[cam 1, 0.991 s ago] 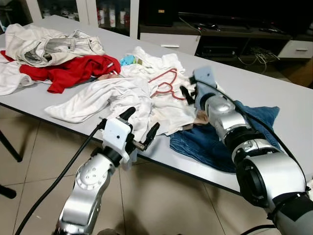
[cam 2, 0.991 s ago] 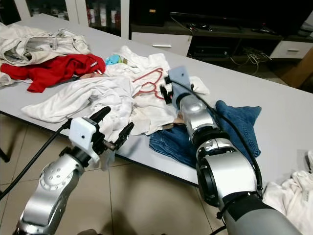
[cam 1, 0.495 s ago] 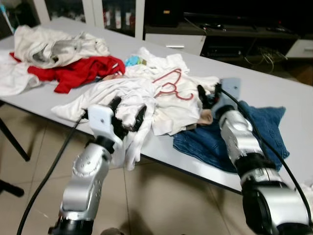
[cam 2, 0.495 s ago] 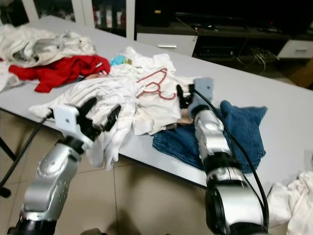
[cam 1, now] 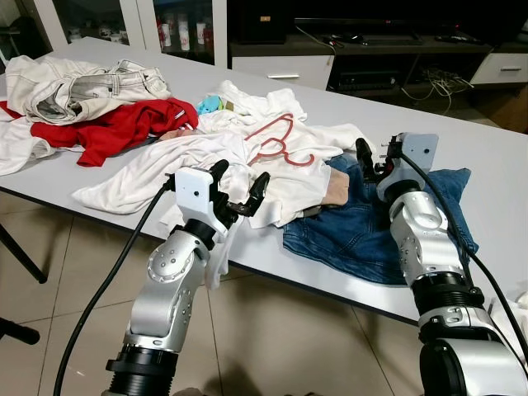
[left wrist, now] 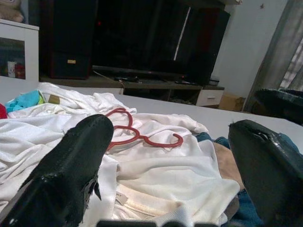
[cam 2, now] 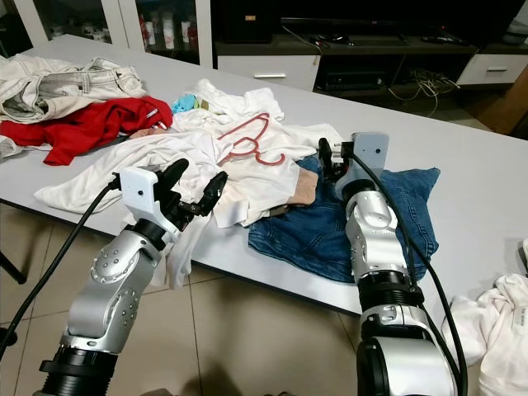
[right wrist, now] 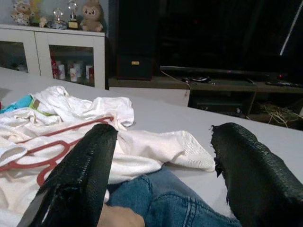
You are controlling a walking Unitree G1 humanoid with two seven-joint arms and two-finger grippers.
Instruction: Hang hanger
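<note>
My left gripper [cam 1: 237, 186] has risen to the counter's [cam 1: 495, 157] near edge, fingers spread, facing the red hanger [cam 1: 281, 140] lying on white clothes [cam 1: 206, 157]. My right gripper [cam 1: 373, 157], spread, has retreated over the jeans [cam 1: 363, 239]; nothing grasped.

Hanger [cam 1: 280, 141] on shirt pile [cam 1: 247, 161]; jeans [cam 1: 371, 227] right, seemingly partly beneath.

I see a red hanger [cam 2: 252, 137] lying on white clothes [cam 2: 247, 177] on the grey table [cam 2: 462, 206], between my two raised grippers.
</note>
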